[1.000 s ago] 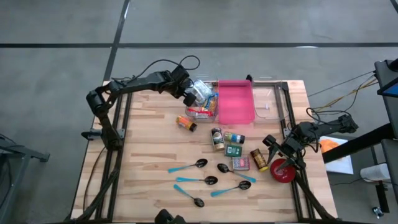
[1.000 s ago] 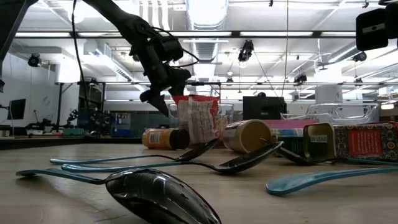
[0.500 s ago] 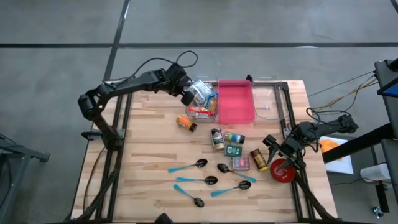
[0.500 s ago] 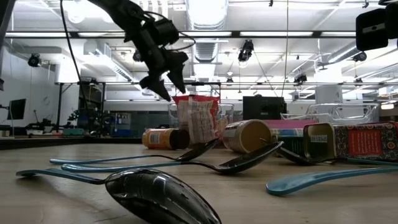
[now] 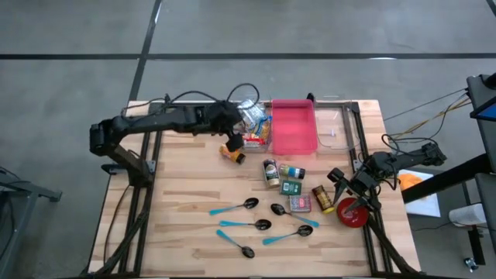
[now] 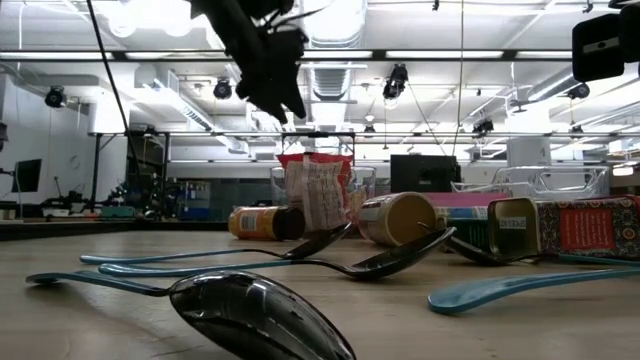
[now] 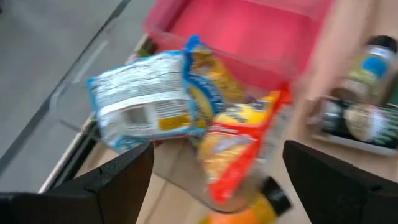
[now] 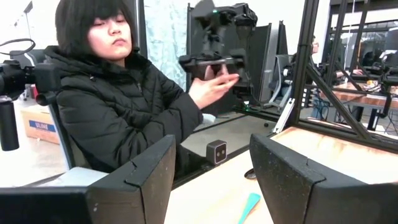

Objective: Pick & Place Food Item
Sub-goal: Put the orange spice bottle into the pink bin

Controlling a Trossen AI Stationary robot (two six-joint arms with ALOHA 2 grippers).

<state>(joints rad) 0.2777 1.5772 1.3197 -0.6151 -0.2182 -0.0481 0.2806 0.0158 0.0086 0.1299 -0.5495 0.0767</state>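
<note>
A pale wooden surface (image 5: pixel 186 178) stands on a grey concrete floor; seen from table height, a large workshop with ceiling lights and ducts lies behind it. At the far edge of the surface sits a pink tray (image 5: pixel 293 125) with a clear bin (image 5: pixel 339 124) beside it on the right. Against the pink tray's left side lies a heap of snack bags: a silver-and-blue bag (image 7: pixel 146 102), a yellow one under it and a red-and-yellow bag (image 7: pixel 239 146) nearest the middle of the surface. An orange bottle (image 5: pixel 232 153) lies on its side just in front of the heap.

The left tool (image 5: pixel 231 128) hangs above the surface right at the heap's left side, over the orange bottle; its fingers (image 7: pixel 118 177) are spread wide and hold nothing, and the bags show between them in the left wrist view without any contact that can be made out.

Toward the middle stands a cluster of small jars and tins (image 5: pixel 284 180), with a brown jar (image 5: pixel 323 198) lying at its right end. Five spoons with blue handles (image 5: pixel 260 225) lie near the front edge. A red round lid (image 5: pixel 354 211) sits at the right front corner.

The right tool (image 5: pixel 342 186) waits low at the right edge, near the red lid and the brown jar, with its fingers (image 8: pixel 137 180) parted and nothing between them. Past them, its wrist view shows a seated person in a dark puffy jacket (image 8: pixel 118 106) with one hand raised.
</note>
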